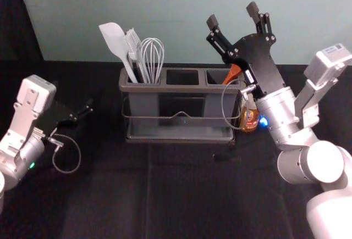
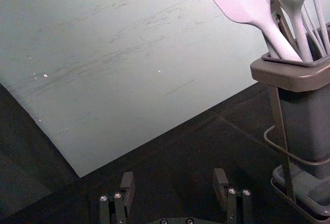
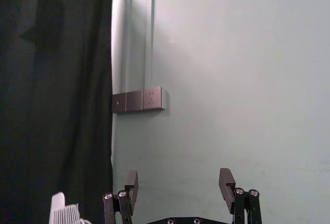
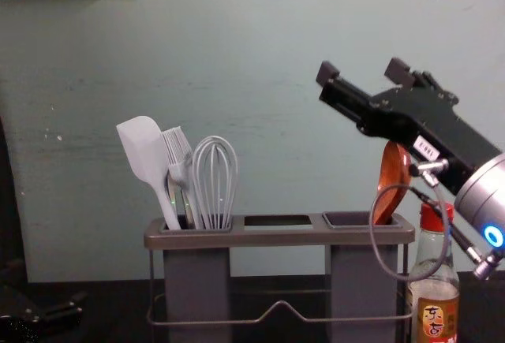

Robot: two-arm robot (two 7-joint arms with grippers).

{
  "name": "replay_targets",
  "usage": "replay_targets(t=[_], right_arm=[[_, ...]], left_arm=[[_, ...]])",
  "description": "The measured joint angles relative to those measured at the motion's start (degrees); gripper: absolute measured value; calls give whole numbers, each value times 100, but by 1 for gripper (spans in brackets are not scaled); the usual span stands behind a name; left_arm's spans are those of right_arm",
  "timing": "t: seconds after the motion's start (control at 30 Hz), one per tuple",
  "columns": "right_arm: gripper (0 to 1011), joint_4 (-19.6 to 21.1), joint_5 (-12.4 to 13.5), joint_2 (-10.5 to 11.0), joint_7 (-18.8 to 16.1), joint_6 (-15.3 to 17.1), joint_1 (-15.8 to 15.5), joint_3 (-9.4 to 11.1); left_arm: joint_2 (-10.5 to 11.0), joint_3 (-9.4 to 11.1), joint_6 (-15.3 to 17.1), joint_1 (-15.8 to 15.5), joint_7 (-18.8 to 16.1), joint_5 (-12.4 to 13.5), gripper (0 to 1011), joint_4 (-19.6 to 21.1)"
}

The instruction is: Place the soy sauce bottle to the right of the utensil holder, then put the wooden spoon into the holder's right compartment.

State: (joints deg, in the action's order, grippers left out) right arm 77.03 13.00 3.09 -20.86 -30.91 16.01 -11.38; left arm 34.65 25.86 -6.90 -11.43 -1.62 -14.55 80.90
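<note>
Both are held spread: left gripper (image 2: 174, 178) apart from the holder (image 4: 276, 236), right gripper (image 1: 232, 16) above the wooden spoon (image 4: 391, 173)! The bottle (image 4: 435, 311) could be toppled if snagged by that looping cable (image 4: 375, 240)

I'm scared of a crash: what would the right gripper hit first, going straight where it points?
Probably the wall: nothing shows between it and the right gripper, though how far off is unclear.
</note>
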Motion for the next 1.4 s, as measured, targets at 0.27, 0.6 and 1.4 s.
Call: replay_targets(t=[0.27,0.6,1.4], right_arm=[[1003,539,79,142,-3,25,-359,19],[1002,1491,344,465,-143,-25,-1376,120],[1002,2220,-415,690,720,274,-2641,1394]], left_arm=[[0,0,0,0,0,0,1005,0],[0,0,0,0,0,0,1005,0],[0,0,0,0,0,0,1005,0]])
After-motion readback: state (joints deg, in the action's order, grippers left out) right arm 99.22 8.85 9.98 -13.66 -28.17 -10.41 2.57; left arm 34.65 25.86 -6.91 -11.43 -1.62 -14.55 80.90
